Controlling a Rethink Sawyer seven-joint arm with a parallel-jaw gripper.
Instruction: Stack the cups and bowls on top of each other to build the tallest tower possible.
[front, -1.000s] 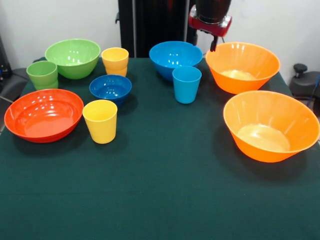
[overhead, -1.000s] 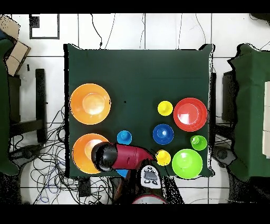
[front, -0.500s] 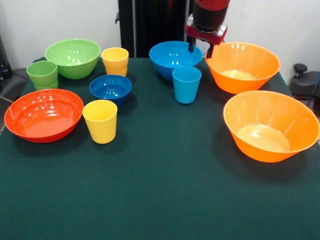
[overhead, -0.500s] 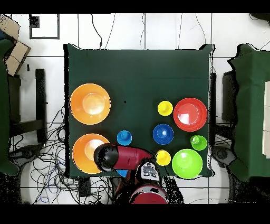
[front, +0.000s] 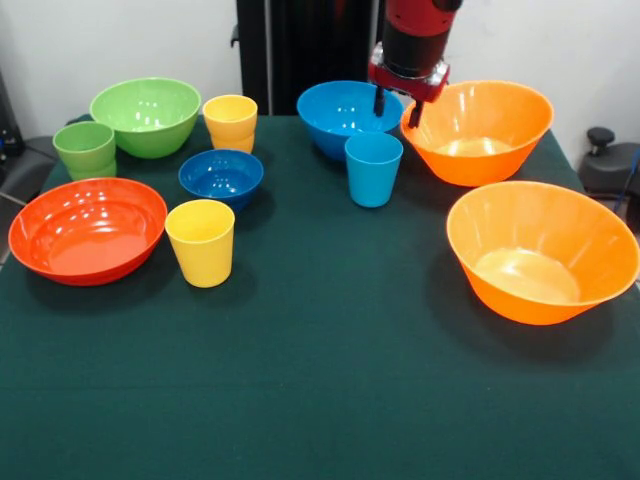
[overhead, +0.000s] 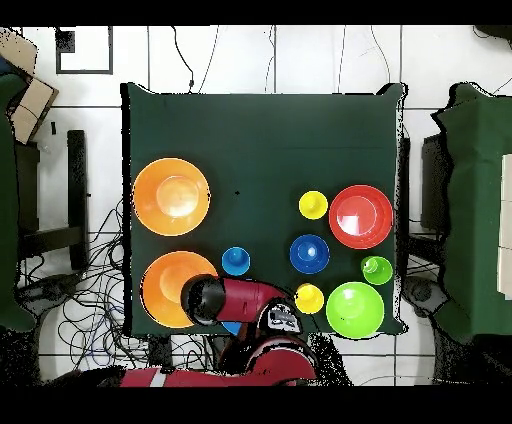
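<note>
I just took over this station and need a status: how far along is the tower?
Nothing is stacked yet: the bowls and cups all sit singly on the table. In hand: the gripper, fingers apart and empty, hangs by the left rim of the far orange bowl, between it and the light blue bowl. That bowl looks tilted, though contact is unclear. All stacking remains.

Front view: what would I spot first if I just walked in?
Probably the two big orange bowls on the right of the dark green table. Next, the red arm's tool hanging between the far orange bowl and the light blue bowl.
</note>
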